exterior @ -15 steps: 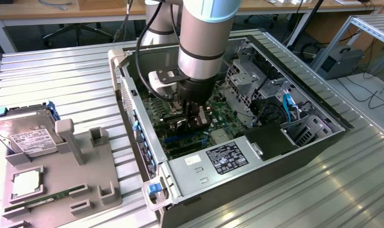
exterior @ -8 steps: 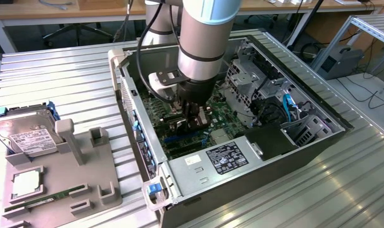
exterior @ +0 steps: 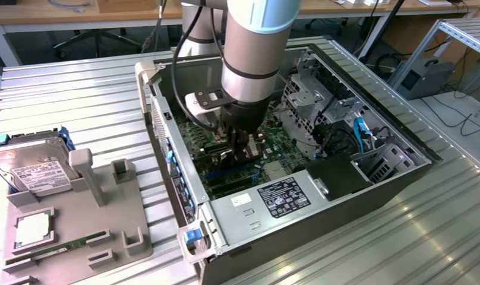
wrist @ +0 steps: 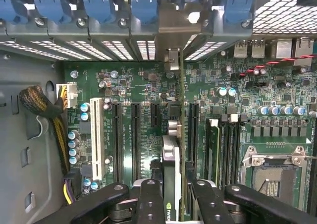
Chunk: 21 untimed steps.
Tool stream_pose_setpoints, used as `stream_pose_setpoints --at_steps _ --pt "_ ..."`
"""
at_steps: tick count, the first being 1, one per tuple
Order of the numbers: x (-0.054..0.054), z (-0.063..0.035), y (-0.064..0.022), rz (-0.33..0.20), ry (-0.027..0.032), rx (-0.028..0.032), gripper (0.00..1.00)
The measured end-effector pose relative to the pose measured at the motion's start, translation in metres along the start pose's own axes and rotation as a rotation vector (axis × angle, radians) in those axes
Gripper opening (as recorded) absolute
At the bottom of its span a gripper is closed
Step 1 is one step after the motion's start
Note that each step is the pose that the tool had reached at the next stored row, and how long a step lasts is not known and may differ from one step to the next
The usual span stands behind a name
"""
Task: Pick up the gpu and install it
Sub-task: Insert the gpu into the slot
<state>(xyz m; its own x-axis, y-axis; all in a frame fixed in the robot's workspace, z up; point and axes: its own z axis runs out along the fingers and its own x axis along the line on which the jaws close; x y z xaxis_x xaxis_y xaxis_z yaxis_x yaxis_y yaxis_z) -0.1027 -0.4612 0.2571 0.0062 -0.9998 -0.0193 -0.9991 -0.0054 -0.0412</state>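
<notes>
The tool (wrist: pixel 173 194) is pinching the gpu (wrist: pixel 172 159) edge-on, low inside the computer case (exterior: pixel 319 196) over the motherboard (wrist: pixel 143 85), and any slight tilt could make it miss its slot and jam.

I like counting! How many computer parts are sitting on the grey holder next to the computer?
3. A hard drive leans at the grey holder's far end, a processor chip lies in the middle, and a memory stick lies near the front edge. None seems hidden.
</notes>
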Motion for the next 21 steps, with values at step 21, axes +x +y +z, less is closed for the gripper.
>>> stream_pose_setpoints --at_steps 21 --pt "-0.0013 -0.0007 0.0004 0.025 0.0008 -0.0004 0.34"
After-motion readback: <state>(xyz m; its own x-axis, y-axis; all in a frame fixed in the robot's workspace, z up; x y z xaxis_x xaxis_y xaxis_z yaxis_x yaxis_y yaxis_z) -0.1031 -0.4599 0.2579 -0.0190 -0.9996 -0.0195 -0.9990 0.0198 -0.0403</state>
